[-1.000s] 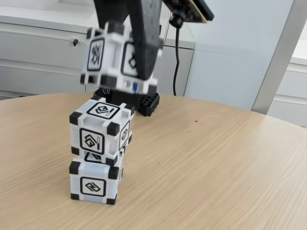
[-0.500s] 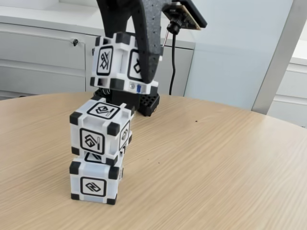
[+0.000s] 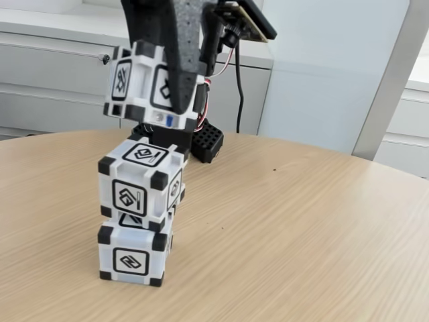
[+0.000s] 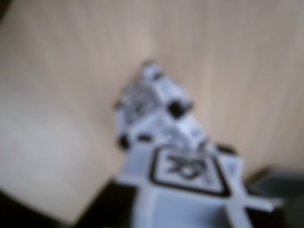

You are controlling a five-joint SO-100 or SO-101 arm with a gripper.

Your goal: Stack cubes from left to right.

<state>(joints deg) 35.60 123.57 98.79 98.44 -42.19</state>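
Observation:
Two white cubes with black corners stand stacked on the wooden table: the lower cube (image 3: pixel 131 258) and the upper cube (image 3: pixel 141 182), which sits slightly turned on it. A third cube (image 3: pixel 144 84) hangs in the air just above the stack, a little to its right, with my black gripper (image 3: pixel 175 90) shut on it. In the blurred wrist view the held cube (image 4: pixel 190 185) fills the bottom and the stack (image 4: pixel 154 107) lies below it.
The arm's black base (image 3: pixel 201 141) stands behind the stack. Grey cabinets (image 3: pixel 53 80) and a pale wall lie beyond the round table edge. Bare wooden tabletop (image 3: pixel 301 235) stretches to the right.
The held cube has shifted left from half a second ago and tilted slightly, staying at about the same height above the stack. The two stacked cubes have not moved.

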